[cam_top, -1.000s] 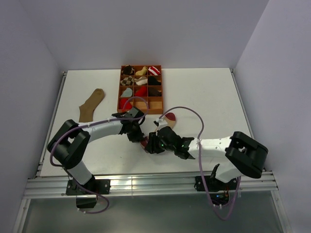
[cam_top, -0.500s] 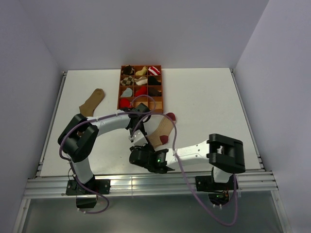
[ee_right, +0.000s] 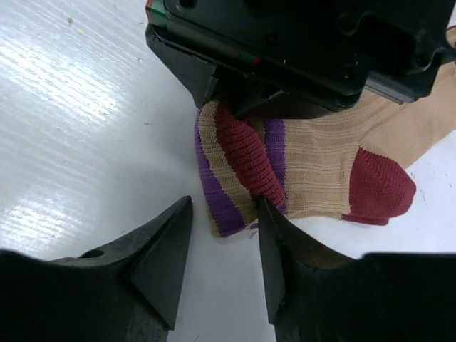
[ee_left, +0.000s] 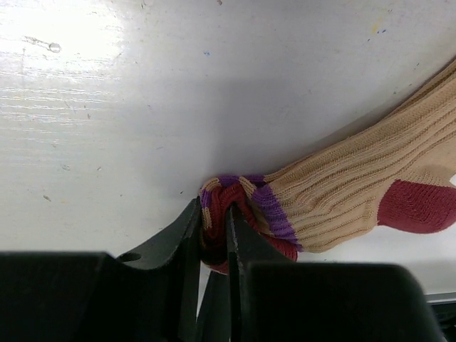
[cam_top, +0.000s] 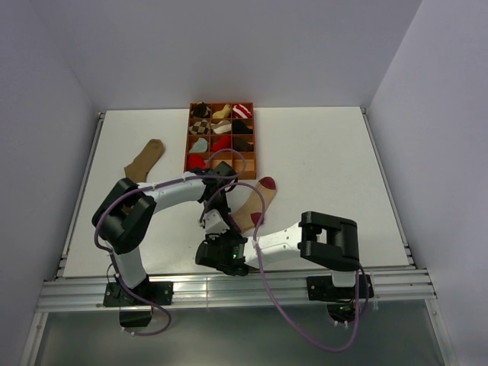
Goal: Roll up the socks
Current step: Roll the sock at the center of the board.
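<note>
Now, your left hand [ee_left: 214,217] grips the cuff [ee_left: 246,196] of the beige, maroon-striped ribbed sock [ee_left: 342,189], mid-frame on the worktop [cam_top: 328,152]. It runs toward upper right; your right hand [ee_right: 224,231] gapes beside that cuff.

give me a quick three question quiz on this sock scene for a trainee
1. True or false: the left gripper is shut on the striped cuff of the beige sock.
2. Pick one: the right gripper is A) shut on the toe, B) open at the cuff, C) shut on the heel.
3. Fill in: in the top view, the brown sock lies to the ___ of the divided tray.
Key: 1 true; 2 B; 3 left.
</note>
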### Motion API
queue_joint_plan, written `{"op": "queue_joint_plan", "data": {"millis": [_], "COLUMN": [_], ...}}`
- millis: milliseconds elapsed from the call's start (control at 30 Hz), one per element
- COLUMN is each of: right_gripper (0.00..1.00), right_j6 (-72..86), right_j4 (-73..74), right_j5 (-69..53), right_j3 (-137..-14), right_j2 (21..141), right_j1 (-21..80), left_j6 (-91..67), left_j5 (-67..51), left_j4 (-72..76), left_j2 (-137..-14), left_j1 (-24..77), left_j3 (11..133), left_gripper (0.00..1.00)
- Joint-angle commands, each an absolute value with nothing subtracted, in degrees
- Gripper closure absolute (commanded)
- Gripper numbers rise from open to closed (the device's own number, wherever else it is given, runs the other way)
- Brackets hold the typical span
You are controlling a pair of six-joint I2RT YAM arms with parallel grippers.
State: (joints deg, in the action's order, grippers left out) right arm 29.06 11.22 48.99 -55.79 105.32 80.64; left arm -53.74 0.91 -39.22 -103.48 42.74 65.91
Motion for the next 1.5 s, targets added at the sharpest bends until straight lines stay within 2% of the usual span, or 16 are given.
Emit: {"op": "queue_joint_plan", "data": {"millis": [0,67,133,167,200,267,633,767,967,1000,1133,1167,1233,1467], "right_gripper": [0.52,0.55,0.65,0.72,0.85,1.0,1.0,1.0,1.0,1.0,1.0,1.0,1.0,1.0], "right_j6": [30.8,31.6,32.4,32.8,33.1,34.8,35.6,36.0,39.8,40.8,43.8,45.2,46.7,53.5], "right_j4": [13.8,14.2,14.3,14.1,14.5,15.0,-2.4,-8.2,-14.8,-15.7,-20.6,-23.1,-25.2,-38.1], "right_j5": [50.9,50.4,49.1,48.5,48.1,47.0,24.5,16.5,4.9,3.9,-4.0,-5.4,-7.5,-20.3], "right_j3": [-57.7,-57.7,-57.0,-56.2,-55.8,-54.7,-39.0,-35.4,-29.8,-29.2,-25.4,-24.8,-23.0,-17.6], "right_j2": [107.7,108.8,109.5,109.6,109.7,109.4,94.7,91.9,89.2,89.2,90.4,90.6,91.6,95.7], "right_j1": [80.4,80.2,79.9,79.8,79.5,79.3,75.1,72.5,65.6,64.0,60.6,60.0,58.2,51.2], "left_j6": [-51.5,-51.3,-51.3,-51.4,-51.5,-51.9,-57.6,-59.5,-62.4,-62.8,-64.8,-65.1,-66.3,-68.4], "left_j5": [1.5,1.1,0.9,1.1,1.2,1.6,1.9,1.4,0.5,0.8,2.1,2.5,3.9,5.8], "left_j4": [-41.9,-41.5,-41.0,-41.0,-40.9,-40.8,-37.4,-34.9,-31.7,-30.9,-29.3,-28.9,-27.7,-17.2], "left_j2": [-106.4,-106.3,-105.8,-105.7,-105.6,-104.9,-98.2,-94.7,-91.6,-90.9,-88.1,-87.5,-84.9,-73.2], "left_j1": [43.5,43.5,43.6,43.5,43.5,43.6,40.3,38.8,38.7,38.7,38.6,38.5,38.5,38.4], "left_j3": [65.0,64.7,64.3,64.2,64.2,64.0,56.4,53.2,52.8,52.8,52.4,52.2,51.2,42.0], "left_gripper": [0.99,1.0,1.0,0.99,0.99,0.99,0.99,0.95,0.74,0.65,0.48,0.39,0.34,0.31]}}
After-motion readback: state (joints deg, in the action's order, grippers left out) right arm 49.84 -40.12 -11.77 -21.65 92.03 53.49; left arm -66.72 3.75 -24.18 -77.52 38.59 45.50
